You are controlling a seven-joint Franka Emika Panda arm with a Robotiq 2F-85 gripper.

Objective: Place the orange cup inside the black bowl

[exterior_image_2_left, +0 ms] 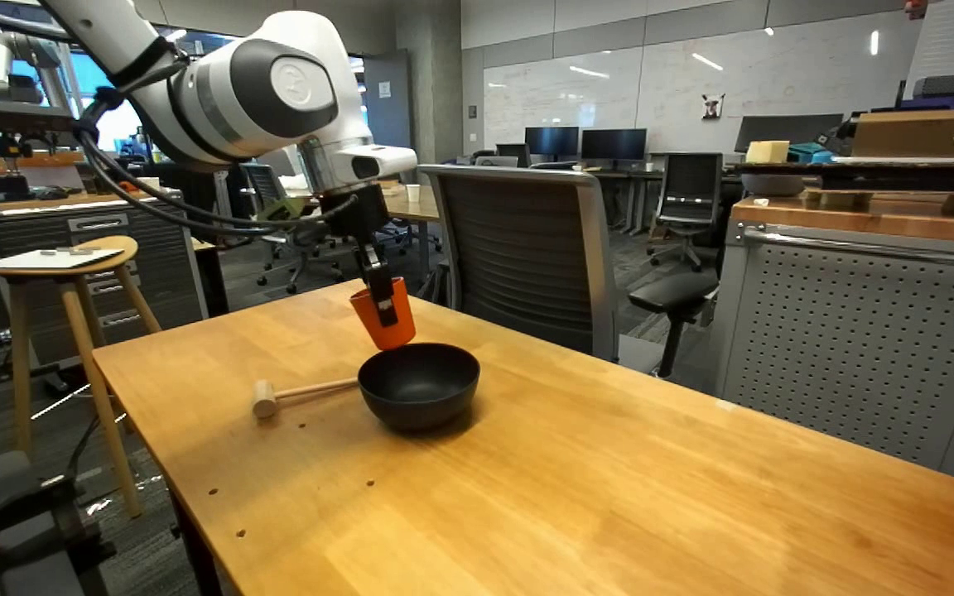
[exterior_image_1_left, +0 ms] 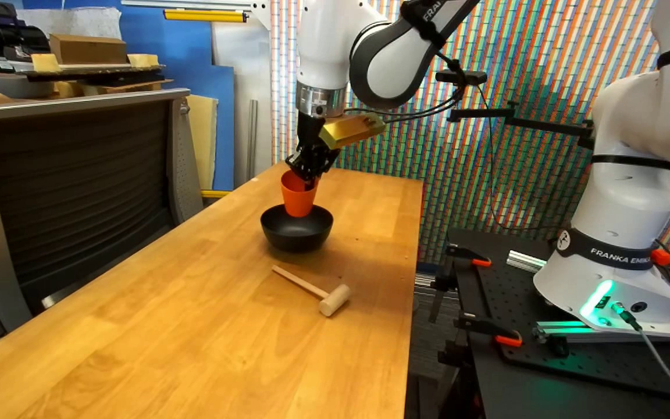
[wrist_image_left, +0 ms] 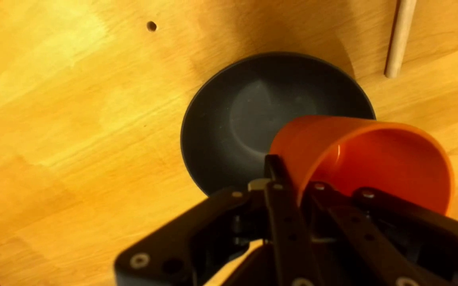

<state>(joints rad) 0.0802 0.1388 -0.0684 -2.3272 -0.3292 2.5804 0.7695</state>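
Table [exterior_image_2_left: 626,480]: wood, a mallet [exterior_image_1_left: 330,301] lying near the bowl [exterior_image_2_left: 419,393].
Gripper [wrist_image_left: 297,182]: clamped on the wall of the cup [exterior_image_1_left: 298,203], one finger inside.
Cup: tilted between the fingertips, just above the bowl's rim.

Black bowl [exterior_image_2_left: 419,411]: smooth, matt. Orange cup [wrist_image_left: 372,159] abv bowl: smooth plastic, sheen inside. Mallet [exterior_image_1_left: 314,289] nr bowl: bare wood, matt. Tabletop [exterior_image_2_left: 651,480] under bowl: grained wood, semi-gloss. Gripper [exterior_image_2_left: 384,305] abv bowl: blk matt parts w/ metal-look screws [wrist_image_left: 139,260]. Office chair [exterior_image_2_left: 518,257] beyond bowl in an exterior view: ribbed back, metal-look frame.
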